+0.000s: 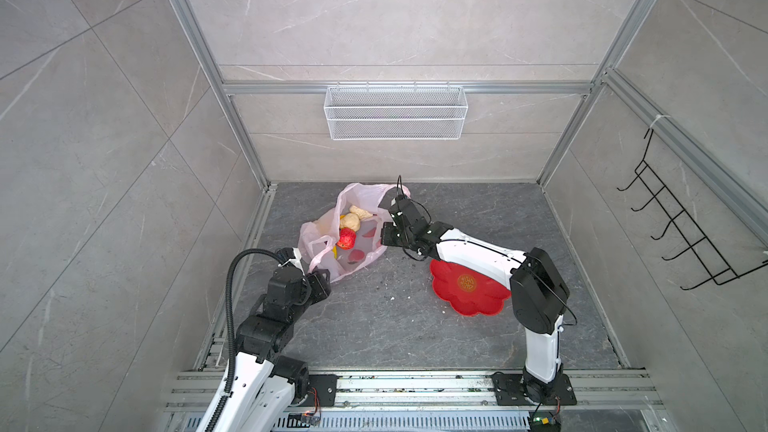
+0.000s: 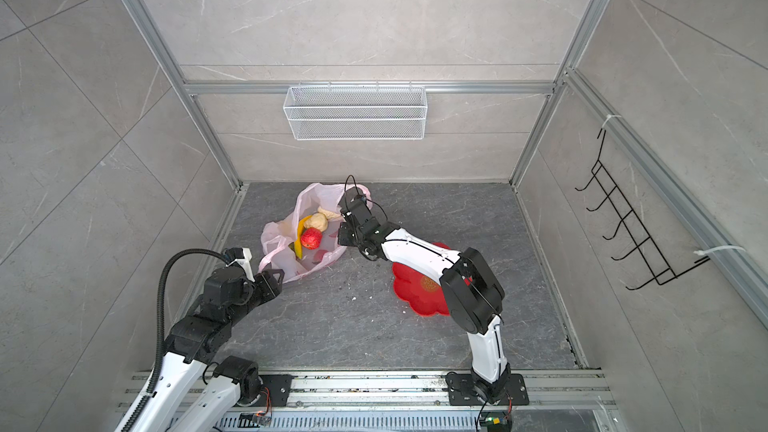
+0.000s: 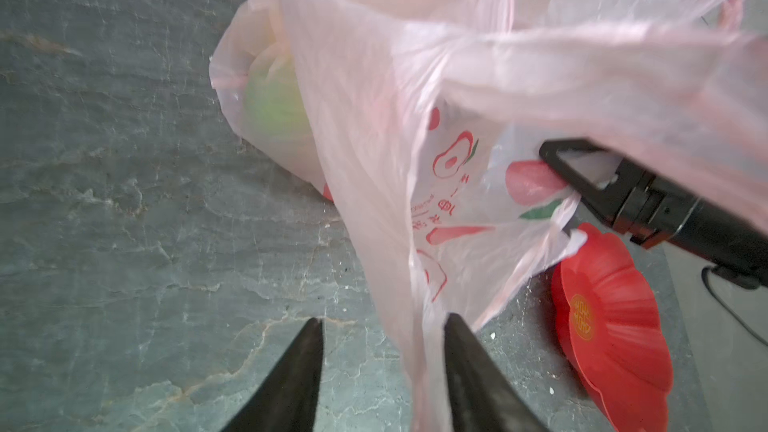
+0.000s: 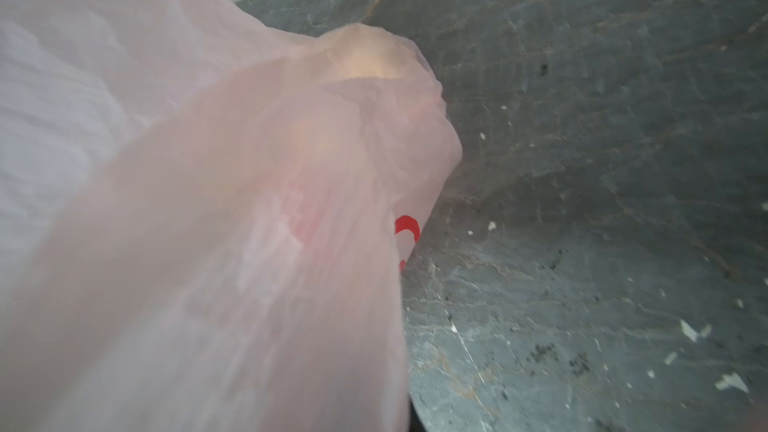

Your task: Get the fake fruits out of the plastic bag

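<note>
Left claw [image 3: 382,320] gapes at the plastic bag [image 3: 374,97], right claw [image 3: 559,162] pinches its rim — a hard tug could tear the film, scattering fake fruits [image 1: 348,238].

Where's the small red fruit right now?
In both top views the small red fruit lies inside the open plastic bag, left of centre, next to a beige lumpy piece and beside the banana.
</note>
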You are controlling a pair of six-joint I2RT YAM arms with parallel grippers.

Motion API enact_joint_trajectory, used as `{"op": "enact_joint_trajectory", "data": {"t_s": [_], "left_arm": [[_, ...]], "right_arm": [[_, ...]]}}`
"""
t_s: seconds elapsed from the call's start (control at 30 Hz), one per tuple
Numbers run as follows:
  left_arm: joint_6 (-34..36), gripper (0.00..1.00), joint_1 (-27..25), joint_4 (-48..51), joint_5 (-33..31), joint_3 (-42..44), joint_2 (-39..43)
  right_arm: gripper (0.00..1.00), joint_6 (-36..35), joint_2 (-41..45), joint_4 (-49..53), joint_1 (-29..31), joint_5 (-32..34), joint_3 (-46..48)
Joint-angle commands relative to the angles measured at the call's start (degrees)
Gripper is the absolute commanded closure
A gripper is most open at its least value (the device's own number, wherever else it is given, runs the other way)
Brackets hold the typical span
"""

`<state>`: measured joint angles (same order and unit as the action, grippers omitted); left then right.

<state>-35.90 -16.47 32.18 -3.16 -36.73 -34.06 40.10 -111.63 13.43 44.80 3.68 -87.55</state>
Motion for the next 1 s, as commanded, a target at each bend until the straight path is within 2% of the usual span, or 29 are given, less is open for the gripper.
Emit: {"op": "enact_joint_trajectory", "data": {"t_s": [0.0, 0.07, 0.13, 0.33, 0.53, 0.67, 0.8, 0.97], "left_arm": [[2.4, 0.35, -0.1, 2.0, -0.8, -5.0, -1.0], [3.6, 0.26, -0.1, 4.0, 0.0, -7.5, -2.5], [5.0, 0.22, -0.1, 5.9, 1.2, -9.9, -4.3], [8.9, 0.15, -0.3, 12.2, 3.8, -16.6, -8.2], [12.5, 0.11, -0.3, 18.9, -0.5, -22.7, -11.7], [14.9, 0.12, -0.3, 18.2, -3.7, -24.7, -14.0], [17.3, 0.18, -0.3, 14.2, -5.3, -24.7, -15.9], [17.5, 0.46, -0.3, 9.3, -5.7, -23.8, -17.0]], "right_arm": [[0.90, -0.5, 5.1, -1.8, 0.9, 1.5, 3.2], [0.90, -0.5, 6.1, -2.1, 1.3, 1.6, 4.5], [0.91, -0.5, 6.6, -2.4, 1.5, 1.6, 5.3], [0.90, 0.1, 6.4, -3.3, 1.9, 1.3, 5.7], [0.90, 0.0, 5.5, -3.6, 2.1, 0.7, 5.1], [0.90, -0.4, 5.8, -3.6, 2.1, 0.6, 5.3], [0.90, -0.7, 5.8, -3.3, 2.1, 0.6, 5.2], [0.91, -0.8, 5.7, -3.1, 2.1, 1.0, 5.4]]}}
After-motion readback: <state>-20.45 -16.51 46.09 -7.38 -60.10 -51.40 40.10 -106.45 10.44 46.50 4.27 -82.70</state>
